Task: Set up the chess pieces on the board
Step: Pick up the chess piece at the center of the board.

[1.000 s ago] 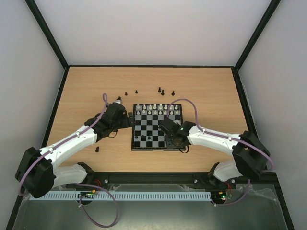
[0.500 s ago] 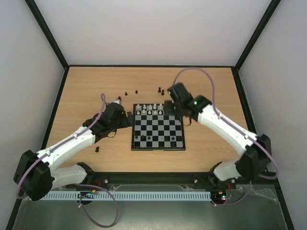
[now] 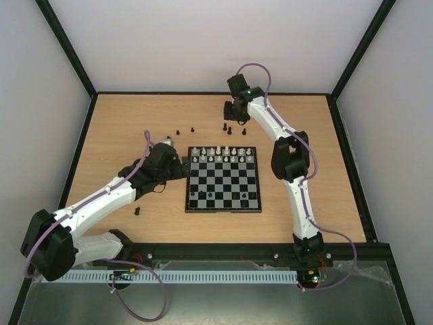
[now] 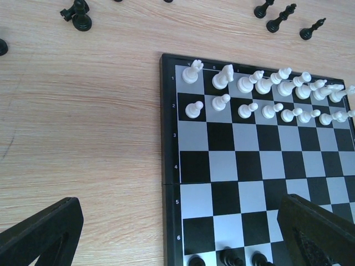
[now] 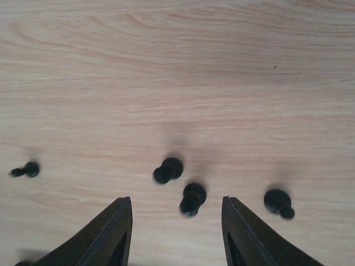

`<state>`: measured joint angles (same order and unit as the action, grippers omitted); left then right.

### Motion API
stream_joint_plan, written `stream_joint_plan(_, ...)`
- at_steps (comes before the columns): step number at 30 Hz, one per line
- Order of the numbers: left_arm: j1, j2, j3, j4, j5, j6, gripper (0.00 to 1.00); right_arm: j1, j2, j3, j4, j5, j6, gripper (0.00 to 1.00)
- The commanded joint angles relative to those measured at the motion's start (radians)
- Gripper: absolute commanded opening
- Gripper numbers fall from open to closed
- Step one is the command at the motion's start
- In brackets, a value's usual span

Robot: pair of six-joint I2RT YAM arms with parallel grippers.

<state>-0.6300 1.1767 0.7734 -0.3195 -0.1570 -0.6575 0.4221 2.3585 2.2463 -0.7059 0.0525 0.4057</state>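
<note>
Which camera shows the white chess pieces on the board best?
The left wrist view: the small white chess pieces fill two rows, shapes distinct. The top external view shows them as pale specks at the checkered board's far edge. The right wrist view misses them, showing loose black pieces on wood.

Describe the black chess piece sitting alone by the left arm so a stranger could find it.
Find the chessboard mid-table, then look off its near left corner, next to the left arm's white forearm. A single black piece sits there on the table. The other loose black pieces in view lie past the board's far edge; this one is alone nearside.
</note>
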Motion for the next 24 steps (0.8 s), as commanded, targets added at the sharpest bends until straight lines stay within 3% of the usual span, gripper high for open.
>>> stream_joint_plan(1, -0.005, 0.034, 0.029, 0.008, 0.000, 0.010, 0.99, -0.020, 0.096, 0.125, -0.146, -0.022, -0.036, 0.44)
stream_joint_plan(6, -0.004, 0.063, 0.023, 0.023, 0.000, 0.011, 0.99, -0.026, 0.123, 0.078, -0.136, -0.032, -0.045, 0.39)
stream_joint_plan(13, -0.004, 0.086, 0.024, 0.033, -0.001, 0.013, 0.99, -0.026, 0.066, -0.060, -0.059, -0.055, -0.050, 0.38)
stream_joint_plan(24, -0.004, 0.086, 0.031, 0.024, -0.017, 0.013, 0.99, -0.025, 0.104, -0.039, -0.048, -0.074, -0.053, 0.32)
